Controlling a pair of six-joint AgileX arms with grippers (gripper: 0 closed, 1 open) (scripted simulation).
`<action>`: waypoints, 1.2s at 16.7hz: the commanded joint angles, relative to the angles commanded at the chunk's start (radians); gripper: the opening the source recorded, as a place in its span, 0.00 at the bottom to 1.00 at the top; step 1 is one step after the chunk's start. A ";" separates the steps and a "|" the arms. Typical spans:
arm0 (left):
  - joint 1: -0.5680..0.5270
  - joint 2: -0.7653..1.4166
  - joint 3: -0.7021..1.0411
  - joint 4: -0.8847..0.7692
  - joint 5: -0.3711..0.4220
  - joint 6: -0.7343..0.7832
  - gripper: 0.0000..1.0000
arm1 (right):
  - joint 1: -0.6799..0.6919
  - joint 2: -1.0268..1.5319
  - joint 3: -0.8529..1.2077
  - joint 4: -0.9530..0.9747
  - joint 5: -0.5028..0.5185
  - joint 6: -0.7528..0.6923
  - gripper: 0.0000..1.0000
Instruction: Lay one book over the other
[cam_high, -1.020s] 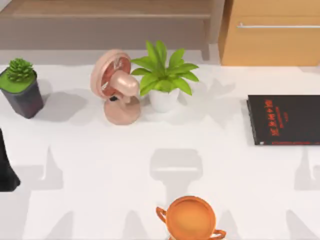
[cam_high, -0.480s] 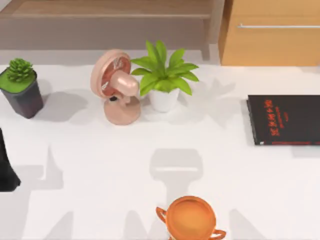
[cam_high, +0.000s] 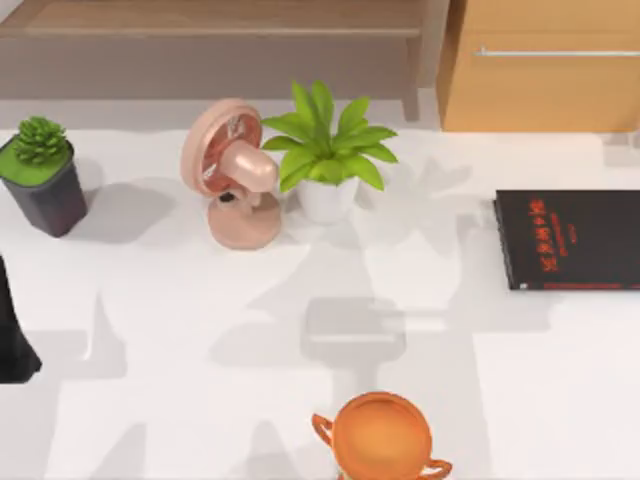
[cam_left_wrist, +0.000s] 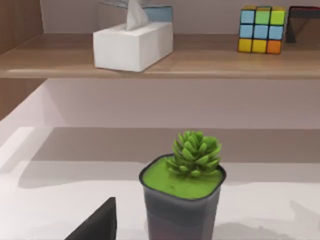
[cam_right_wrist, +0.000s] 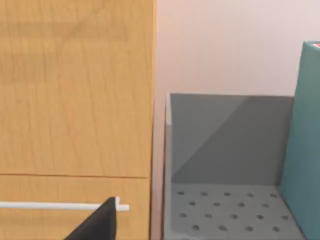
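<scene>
The thin black book (cam_high: 570, 240) with red lettering lies flat at the table's right edge, nothing on it. A teal-blue slab, the thick book (cam_right_wrist: 305, 145), stands upright in the right wrist view, inside a grey bin (cam_right_wrist: 225, 150) with a perforated floor. A dark part of my right gripper (cam_right_wrist: 97, 225) shows in front of a wooden cabinet (cam_right_wrist: 75, 90), apart from the teal book. My left arm (cam_high: 12, 340) is parked at the table's left edge, its gripper (cam_left_wrist: 95, 227) facing a small succulent pot (cam_left_wrist: 182, 195).
A pink desk fan (cam_high: 235, 175) and a leafy plant in a white pot (cam_high: 328, 155) stand at the back middle. An orange two-handled pot (cam_high: 382, 437) sits at the front edge. The succulent pot (cam_high: 42, 175) is at the back left. A shelf holds a tissue box (cam_left_wrist: 132, 42) and a colour cube (cam_left_wrist: 261, 29).
A broad shadow has spread across the middle of the table and over the area left of the black book. The books, the fan and the pots have not moved.
</scene>
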 joint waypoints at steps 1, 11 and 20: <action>0.000 0.000 0.000 0.000 0.000 0.000 1.00 | -0.024 0.113 0.073 0.029 -0.023 -0.001 1.00; 0.000 0.000 0.000 0.000 0.000 0.000 1.00 | -0.173 0.746 0.519 0.209 -0.162 -0.004 1.00; 0.000 0.000 0.000 0.000 0.000 0.000 1.00 | -0.165 0.778 0.567 0.196 -0.153 -0.005 1.00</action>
